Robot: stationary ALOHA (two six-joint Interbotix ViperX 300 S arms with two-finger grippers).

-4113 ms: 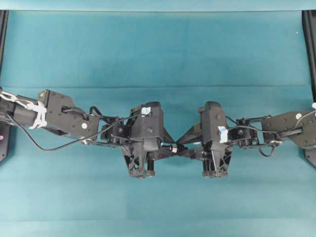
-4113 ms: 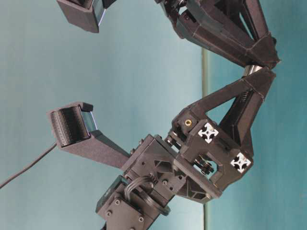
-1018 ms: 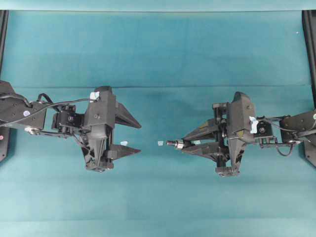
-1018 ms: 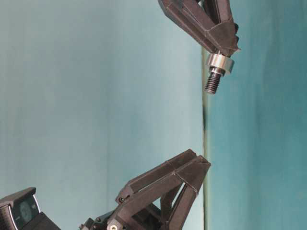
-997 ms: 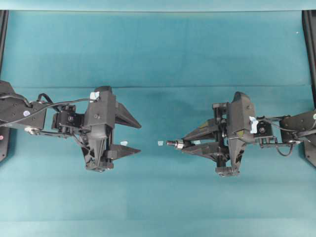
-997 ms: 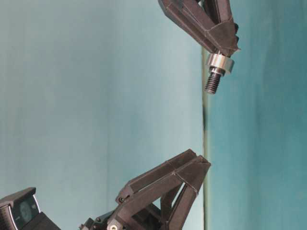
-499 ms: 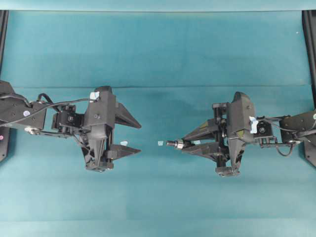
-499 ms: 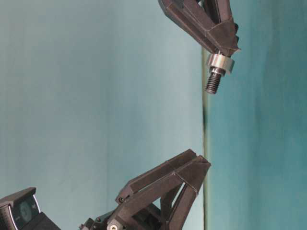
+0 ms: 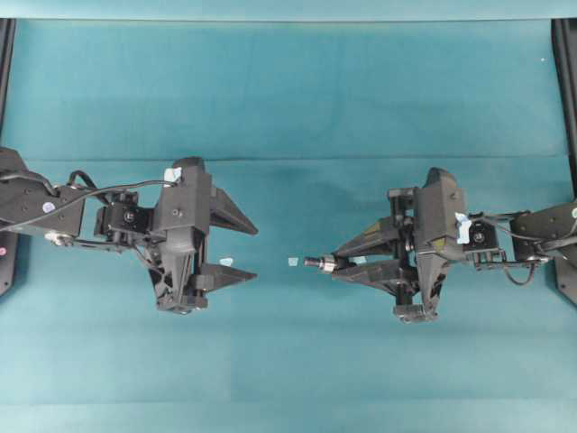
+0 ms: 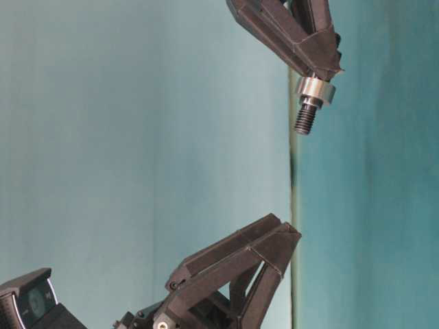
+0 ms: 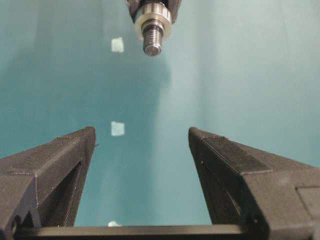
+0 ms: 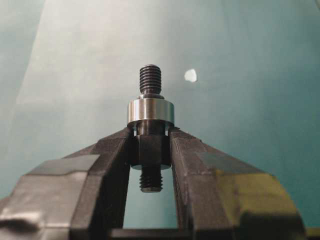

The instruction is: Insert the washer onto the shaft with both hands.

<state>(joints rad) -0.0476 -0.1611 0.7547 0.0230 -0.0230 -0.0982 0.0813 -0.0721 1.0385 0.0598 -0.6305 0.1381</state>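
Washer (image 12: 150,111): sitting on the shaft (image 12: 150,80), just above the fingertips.
Shaft: being clamped by the right gripper (image 12: 150,150), threaded end pointing toward the left gripper (image 9: 243,253).
Left gripper: standing wide apart, holding nothing, well apart from the shaft.

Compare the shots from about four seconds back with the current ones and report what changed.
The two end effectors, then meeting at the middle, have drawn apart. The left end effector has let go, backed leftward and stands open and empty. The right end effector backed rightward, shut on the shaft, which now carries the washer. Over the last second nothing moved.
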